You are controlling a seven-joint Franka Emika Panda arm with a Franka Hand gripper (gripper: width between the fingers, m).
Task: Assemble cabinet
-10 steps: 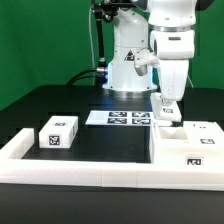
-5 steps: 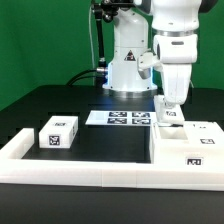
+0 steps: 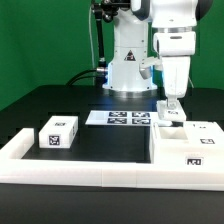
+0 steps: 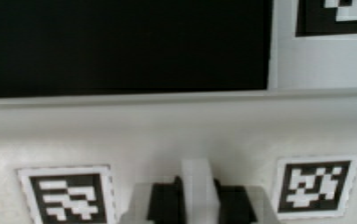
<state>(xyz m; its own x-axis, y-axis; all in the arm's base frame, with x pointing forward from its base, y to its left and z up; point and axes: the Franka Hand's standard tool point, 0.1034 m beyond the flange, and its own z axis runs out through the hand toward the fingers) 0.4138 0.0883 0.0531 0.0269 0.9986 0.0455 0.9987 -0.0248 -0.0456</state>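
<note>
My gripper [image 4: 193, 203] is pressed almost together, pinching the thin edge of a white panel [image 4: 193, 168]. In front of it is the cabinet body [image 3: 190, 150], at the exterior view's right. A tagged block [image 3: 58, 133] sits well apart, with the marker board [image 3: 125, 118] farther back.

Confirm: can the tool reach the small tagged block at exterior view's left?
Likely yes: small block stands alone, nothing over it. But the tool is shut, low behind the large cabinet block; it must lift and open first.

White cabinet block [image 3: 58, 133] carries black-and-white square tags; the table [image 3: 110, 142] is black.
</note>
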